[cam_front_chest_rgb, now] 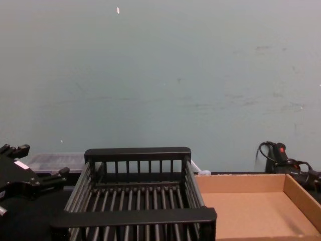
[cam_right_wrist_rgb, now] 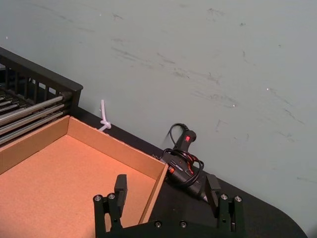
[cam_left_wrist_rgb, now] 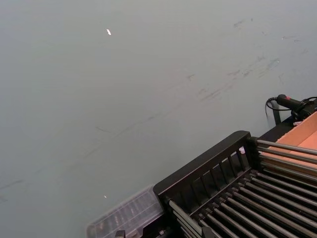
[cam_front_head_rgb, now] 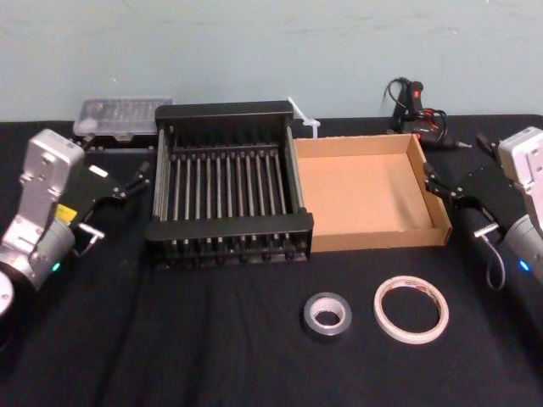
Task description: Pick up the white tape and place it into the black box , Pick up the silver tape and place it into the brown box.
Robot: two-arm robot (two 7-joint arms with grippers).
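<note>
"White tape (cam_front_head_rgb: 411,309)?"
"Flat on the counter (cam_front_head_rgb: 170,339), hole up, just right of the silver tape (cam_front_head_rgb: 327,316), before the brown box (cam_front_head_rgb: 382,237)."
"Boxes?"
"Brown touches the black box (cam_front_head_rgb: 229,231); both floors bare."
"Fingers?"
"Spread wide: left gripper (cam_front_head_rgb: 138,181) left of the black box, right gripper (cam_front_head_rgb: 433,180) right of the brown."
</note>
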